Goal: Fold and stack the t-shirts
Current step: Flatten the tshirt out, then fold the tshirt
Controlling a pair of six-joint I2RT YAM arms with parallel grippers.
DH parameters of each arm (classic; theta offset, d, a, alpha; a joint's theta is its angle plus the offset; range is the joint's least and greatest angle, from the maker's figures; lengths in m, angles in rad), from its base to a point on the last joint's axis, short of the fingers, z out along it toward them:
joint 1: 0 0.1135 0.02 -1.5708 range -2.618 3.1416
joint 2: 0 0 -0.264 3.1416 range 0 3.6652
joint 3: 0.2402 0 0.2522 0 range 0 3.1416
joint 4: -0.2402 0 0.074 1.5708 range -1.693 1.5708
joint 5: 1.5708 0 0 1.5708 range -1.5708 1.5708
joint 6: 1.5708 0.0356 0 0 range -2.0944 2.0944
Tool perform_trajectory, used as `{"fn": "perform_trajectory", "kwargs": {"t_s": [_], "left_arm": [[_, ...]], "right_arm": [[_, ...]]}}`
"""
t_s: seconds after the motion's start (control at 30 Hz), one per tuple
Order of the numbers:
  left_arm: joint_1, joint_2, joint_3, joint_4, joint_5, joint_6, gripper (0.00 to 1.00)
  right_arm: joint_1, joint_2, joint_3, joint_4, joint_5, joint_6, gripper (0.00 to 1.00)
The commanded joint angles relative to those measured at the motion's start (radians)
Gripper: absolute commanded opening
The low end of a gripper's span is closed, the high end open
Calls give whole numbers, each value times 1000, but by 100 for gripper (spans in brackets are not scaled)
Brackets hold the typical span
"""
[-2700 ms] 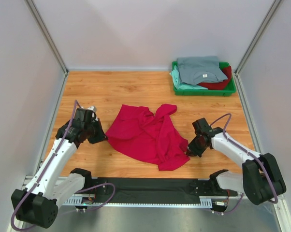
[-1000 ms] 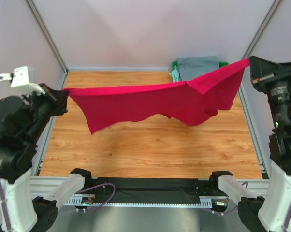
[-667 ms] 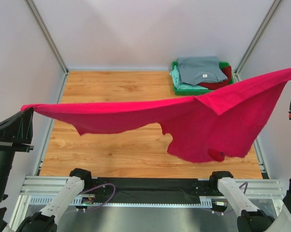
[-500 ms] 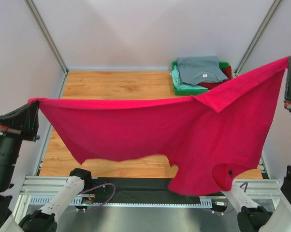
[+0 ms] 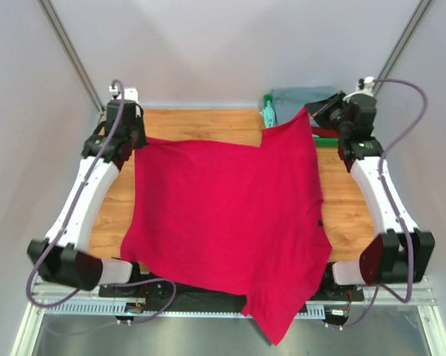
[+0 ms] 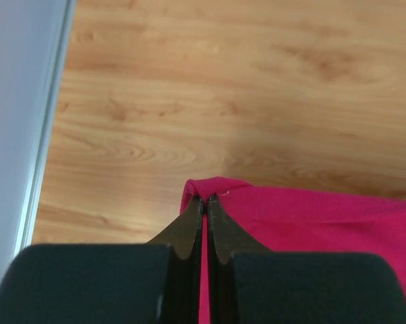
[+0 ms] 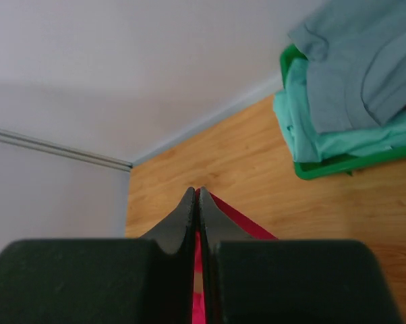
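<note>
The work surface is a light wood-grain table (image 5: 201, 122) boxed in by plain pale walls (image 5: 230, 52), with slanting aluminium posts (image 5: 75, 59) at the far corners. A black strip (image 5: 171, 288) runs along the near edge between the arm bases. In the far right corner sits a green tray (image 7: 324, 169) holding a folded grey-blue t-shirt (image 7: 351, 61) on top of a mint-green t-shirt (image 7: 311, 128).

The crimson t-shirt (image 5: 223, 215) covers most of the middle of the table as one broad sheet. Its two far corners are pinched up, and its near end trails over the black strip and past the table's front edge. Whether the middle of the cloth rests on the wood cannot be told.

The left gripper (image 5: 136, 141) has its fingers pressed together on the far left corner of the crimson cloth; the left wrist view shows the red fabric nipped between the tips. The right gripper (image 5: 310, 111) is likewise clamped on the far right corner, just in front of the tray.

Half a second earlier the arms were raised high and wide apart at the sides of the view, and the shirt hung between them like a curtain. Now both arms reach out over the far part of the table, closer together, and the shirt is spread out over the table. The tray and its shirts have not moved.
</note>
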Motion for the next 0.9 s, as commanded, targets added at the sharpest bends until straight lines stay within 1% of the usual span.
{"fn": "perform_trajectory", "kwargs": {"t_s": [0.0,0.03,0.07,0.1,0.17,0.2,0.27,0.3,0.33,0.4,0.5,0.6,0.8,0.87], "left_arm": [[66,104,-101,197,-22,33,0],[80,148,-136,263,-3,29,0],[113,194,-146,294,17,19,0],[135,292,-150,323,38,3,0],[193,397,-109,375,119,-14,0],[206,493,-86,386,147,-22,0],[230,589,13,379,207,-5,0],[241,668,50,365,213,10,0],[247,699,114,345,224,18,0],[258,762,159,336,279,39,0],[264,796,198,342,285,50,0],[279,813,203,340,316,45,0],[301,815,187,325,367,21,0],[310,812,190,302,365,12,0]], "right_arm": [[21,64,-55,227,-29,-49,0],[27,98,-70,259,-32,-64,0],[30,184,-84,305,-23,-78,0],[31,227,-77,315,-30,-83,0],[36,355,-25,321,-53,-95,0],[38,394,-5,317,-59,-98,0],[47,448,38,295,-70,-107,0],[50,485,78,257,-67,-115,0],[57,497,90,243,-66,-135,0],[64,520,113,208,-63,-147,0],[65,554,149,168,-73,-152,0],[67,545,135,123,-76,-150,0],[76,444,61,57,-70,-115,0],[84,396,43,1,-47,-124,0]]}}
